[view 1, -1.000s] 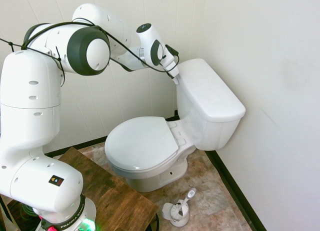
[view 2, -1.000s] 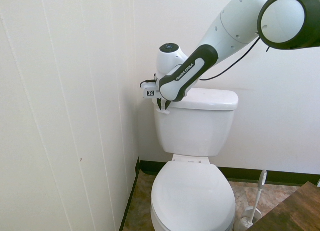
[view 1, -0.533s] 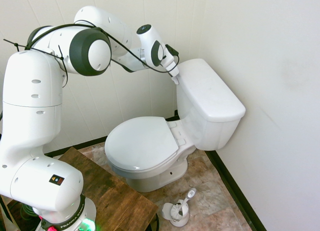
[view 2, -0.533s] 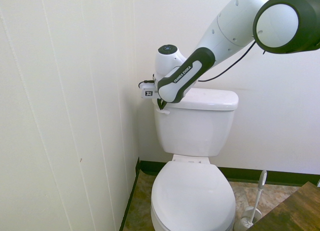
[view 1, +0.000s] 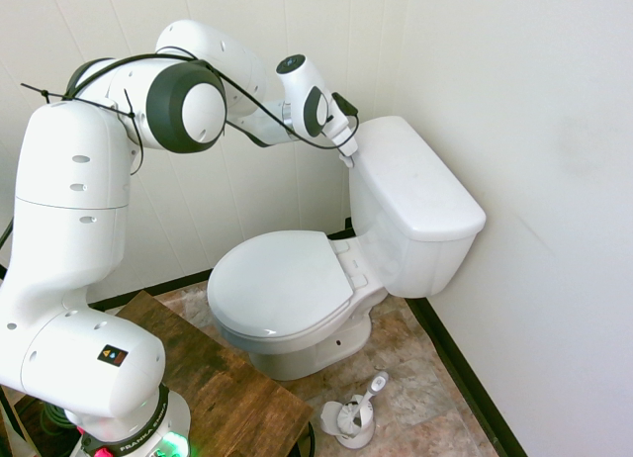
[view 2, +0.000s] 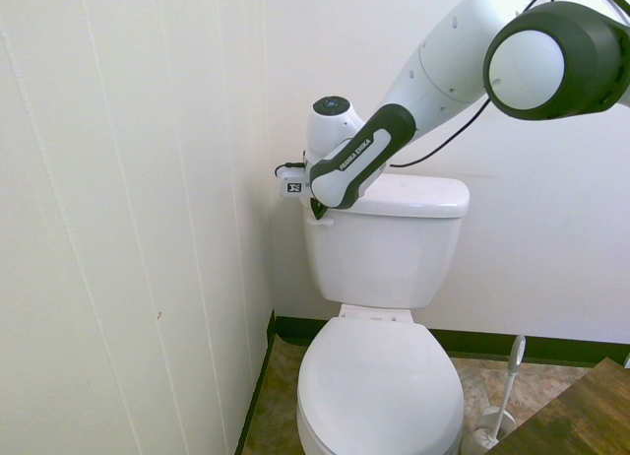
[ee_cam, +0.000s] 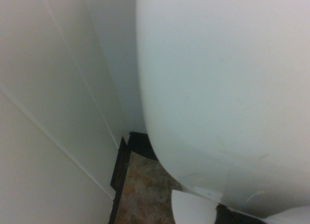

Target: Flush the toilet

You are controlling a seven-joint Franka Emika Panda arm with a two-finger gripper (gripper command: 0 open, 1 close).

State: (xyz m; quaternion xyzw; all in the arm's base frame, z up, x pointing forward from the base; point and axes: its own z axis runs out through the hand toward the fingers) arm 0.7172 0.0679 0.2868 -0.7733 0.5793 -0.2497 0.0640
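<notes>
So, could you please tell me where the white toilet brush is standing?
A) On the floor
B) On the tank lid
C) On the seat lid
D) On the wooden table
A: the white toilet brush stands in its holder on the brown mottled floor.

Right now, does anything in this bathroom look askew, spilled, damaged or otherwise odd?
Nothing plainly stands out. The toilet has its seat lid down and its tank lid sitting flush. The brush leans in its holder, which seems ordinary. The only small oddity is a faint reddish mark on the panelled wall.
</notes>
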